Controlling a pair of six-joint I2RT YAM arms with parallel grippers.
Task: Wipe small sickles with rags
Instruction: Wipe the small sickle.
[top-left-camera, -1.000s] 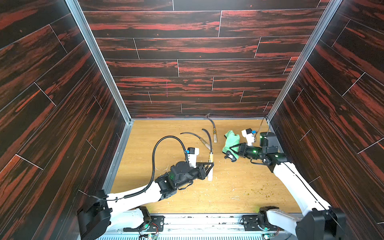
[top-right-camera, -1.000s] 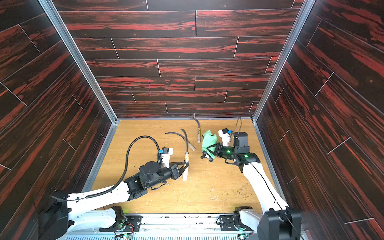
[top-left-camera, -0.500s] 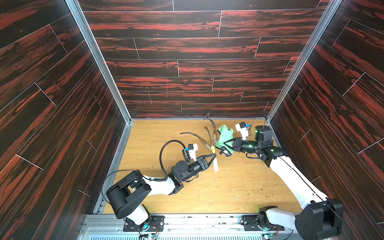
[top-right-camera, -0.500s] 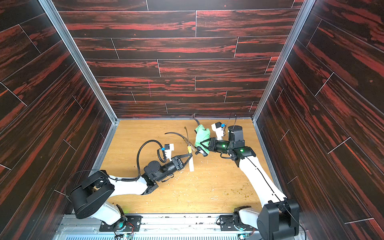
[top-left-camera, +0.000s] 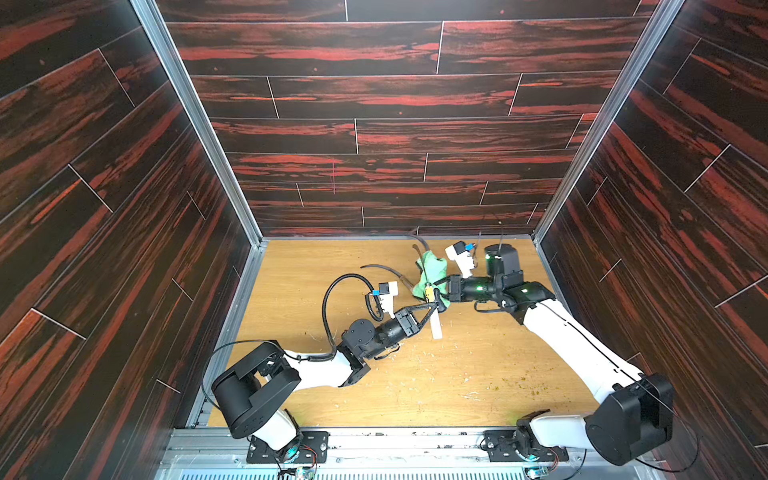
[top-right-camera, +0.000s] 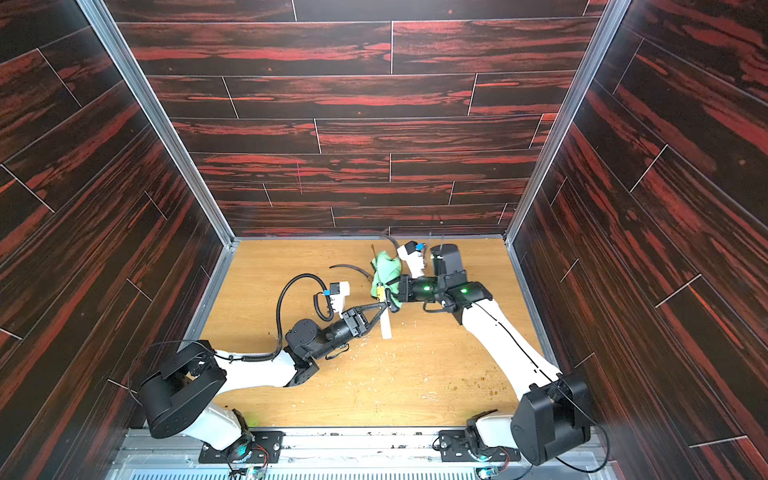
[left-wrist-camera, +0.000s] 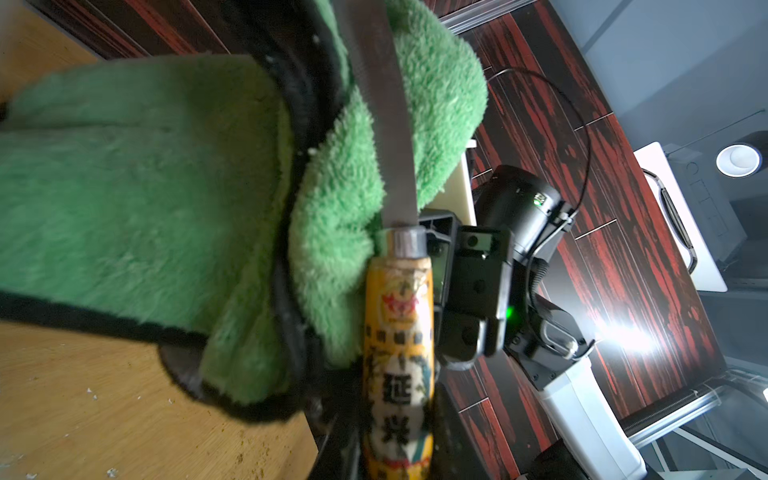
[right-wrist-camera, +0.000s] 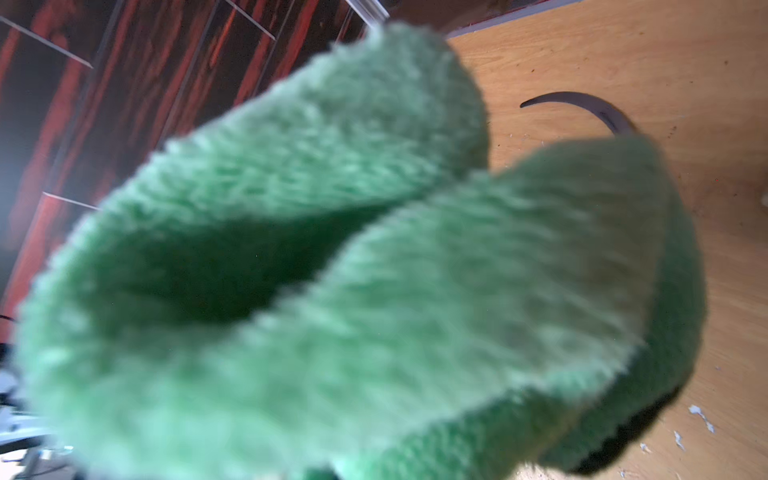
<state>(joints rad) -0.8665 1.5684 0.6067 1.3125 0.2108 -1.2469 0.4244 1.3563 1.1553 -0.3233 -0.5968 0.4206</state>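
My right gripper (top-left-camera: 444, 293), pinching the green rag (top-left-camera: 432, 267), has met the small sickle (top-left-camera: 435, 328) clamped in my left gripper (top-left-camera: 433, 308): wiping can start.

The sickle (left-wrist-camera: 398, 124) handle bears a yellow label (left-wrist-camera: 397, 374) with large black Chinese characters: one reads 延, the one below looks like 兴. The red emblem and the smaller characters are too blurred to read.

Left claw (top-left-camera: 434, 306) holds sickle (top-left-camera: 435, 328); rag (top-left-camera: 432, 269) against blade.

The rag (left-wrist-camera: 124, 187) is green, edged black; the sickle (left-wrist-camera: 399, 353) wears a yellow, black-lettered label.
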